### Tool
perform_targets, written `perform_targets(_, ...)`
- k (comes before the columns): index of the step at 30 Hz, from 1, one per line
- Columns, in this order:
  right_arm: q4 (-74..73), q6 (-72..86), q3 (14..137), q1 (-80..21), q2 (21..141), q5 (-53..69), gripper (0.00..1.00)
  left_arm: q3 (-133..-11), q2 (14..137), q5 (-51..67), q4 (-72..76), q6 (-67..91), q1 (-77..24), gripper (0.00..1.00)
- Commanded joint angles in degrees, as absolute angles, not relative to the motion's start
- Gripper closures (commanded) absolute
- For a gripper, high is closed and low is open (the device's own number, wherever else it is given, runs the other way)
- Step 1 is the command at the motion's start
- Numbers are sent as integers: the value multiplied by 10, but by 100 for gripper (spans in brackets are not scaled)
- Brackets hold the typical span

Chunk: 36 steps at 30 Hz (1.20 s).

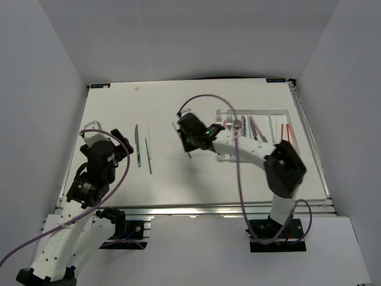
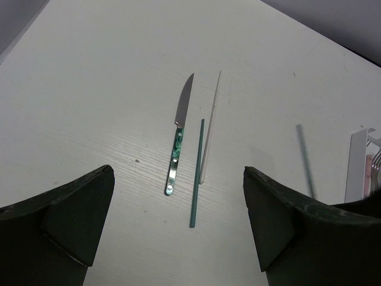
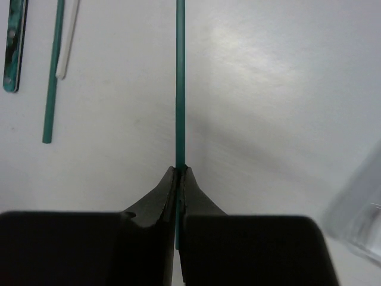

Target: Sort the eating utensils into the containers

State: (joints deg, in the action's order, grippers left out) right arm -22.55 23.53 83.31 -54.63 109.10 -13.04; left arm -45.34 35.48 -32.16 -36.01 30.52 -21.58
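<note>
Over the middle of the worktop [image 1: 178,185], well left of the white tray [image 1: 256,111] near its right edge: one green chopstick [image 3: 180,89], slim, straight and matte. It is pinched near one end by the right gripper [image 3: 180,173], jaws clamped tight on it.

Opposite, the left gripper [image 2: 178,173] gapes wide and empty above the knife [image 2: 183,101], second green chopstick [image 2: 197,173] and white chopstick [image 2: 210,131].

Risk: the thin rod could swivel or slip in the tip-pinch, or its long free end could snag the tray rim.

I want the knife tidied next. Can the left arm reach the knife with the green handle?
Probably yes. The left pincer hangs open and empty just short of the knife, with bare table between. A green chopstick lies close beside the handle, so it might get nudged.
</note>
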Motion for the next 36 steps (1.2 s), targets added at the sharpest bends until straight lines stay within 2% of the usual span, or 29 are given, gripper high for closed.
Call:
perform_targets(1,-237,165,777,-466,985,-163,100,-454,346,-327,-362,308,-220,2)
perform_targets(7,-173,30,620,-259,843,-218,100,-453,345,-318,-358,305,-221,2)
perform_targets(11,-123,4,606,-118,822,-249,100,-452,348,-315,-357,304,-221,2)
perform_targets(17,-76,49,591,23,864,-225,100,-453,352,-312,-357,302,-221,2)
perform_targets(23,-101,54,627,44,948,-223,100,-452,346,-311,-355,301,-221,2)
perform_targets(32,-101,69,606,44,943,-213,100,-452,347,-309,-355,301,-221,2)
perform_targets(33,-103,70,606,44,942,-214,92,-452,347,-309,-355,301,-221,2)
perform_targets(36,-112,77,611,43,937,-213,82,-452,346,-310,-355,301,-221,2)
